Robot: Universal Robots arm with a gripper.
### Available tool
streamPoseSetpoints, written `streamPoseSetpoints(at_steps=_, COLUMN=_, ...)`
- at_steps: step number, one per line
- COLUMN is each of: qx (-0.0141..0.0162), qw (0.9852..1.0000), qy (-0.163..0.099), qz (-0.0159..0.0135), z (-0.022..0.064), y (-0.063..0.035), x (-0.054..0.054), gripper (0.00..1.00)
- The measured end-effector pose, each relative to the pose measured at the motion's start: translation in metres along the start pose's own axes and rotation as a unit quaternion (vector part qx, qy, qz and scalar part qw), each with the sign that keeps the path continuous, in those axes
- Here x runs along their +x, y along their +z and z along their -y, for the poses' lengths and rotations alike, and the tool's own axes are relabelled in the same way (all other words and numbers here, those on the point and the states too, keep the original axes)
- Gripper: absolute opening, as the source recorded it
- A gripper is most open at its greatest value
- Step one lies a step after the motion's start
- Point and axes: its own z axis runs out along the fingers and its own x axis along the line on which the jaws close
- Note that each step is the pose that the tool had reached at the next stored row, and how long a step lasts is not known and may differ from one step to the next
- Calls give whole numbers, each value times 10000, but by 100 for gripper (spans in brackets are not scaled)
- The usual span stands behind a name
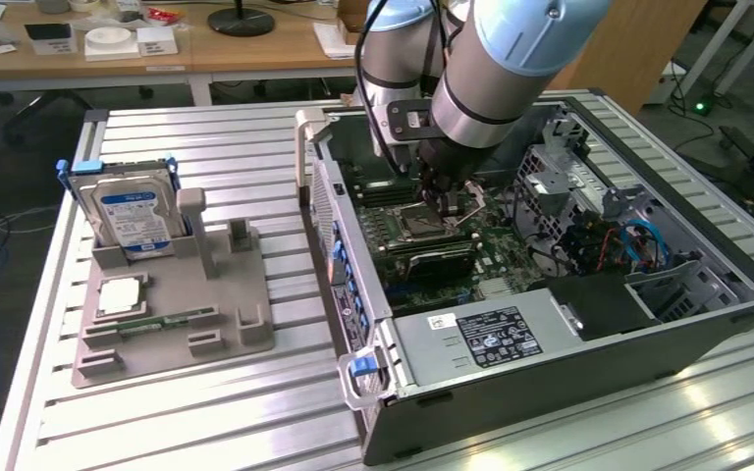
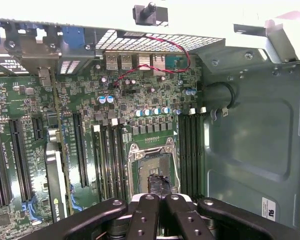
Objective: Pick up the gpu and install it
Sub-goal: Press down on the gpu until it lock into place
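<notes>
The gpu (image 2: 55, 176) is a thin black card that stands on edge in a motherboard slot, a green logo near its lower end. In the exterior view the gpu (image 1: 432, 257) shows as a dark slab across the motherboard (image 1: 482, 240) inside the open computer case (image 1: 639, 329). My gripper (image 1: 452, 204) hangs inside the case above the bare processor socket (image 2: 152, 160), a little way from the card. The gripper (image 2: 158, 187) is shut, its fingers (image 2: 145, 210) together with nothing between them.
On the exterior view's left a grey fixture tray (image 1: 220, 324) holds a blue-labelled hard drive (image 1: 131, 216), a processor chip (image 1: 118, 294) and a green RAM stick (image 1: 154, 322). Red wires (image 2: 155, 67), black memory slots (image 2: 190, 150) and the case walls surround the gripper.
</notes>
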Motion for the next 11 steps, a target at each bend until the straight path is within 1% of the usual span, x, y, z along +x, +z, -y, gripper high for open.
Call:
streamPoseSetpoints(at_steps=1, qx=-2, qw=10000, qy=1, qz=-1, z=0, y=0, x=0, gripper=11)
streamPoseSetpoints(at_steps=2, qx=-14, qw=10000, qy=6, qz=-1, z=1, y=2, x=1, gripper=11)
streamPoseSetpoints(at_steps=3, qx=-49, qw=10000, qy=21, qz=-5, z=1, y=3, x=2, gripper=11)
streamPoseSetpoints(at_steps=5, qx=-127, qw=9999, qy=59, qz=-14, z=0, y=9, x=4, gripper=11)
streamPoseSetpoints(at_steps=6, qx=-178, qw=9998, qy=82, qz=-20, z=-1, y=13, x=6, gripper=11)
streamPoseSetpoints(at_steps=9, qx=-357, qw=9992, qy=165, qz=-41, z=-1, y=22, x=13, gripper=11)
streamPoseSetpoints(at_steps=10, qx=-389, qw=9991, qy=179, qz=-46, z=0, y=21, x=18, gripper=11)
streamPoseSetpoints(at_steps=11, qx=-391, qw=9991, qy=181, qz=-46, z=0, y=21, x=22, gripper=11)
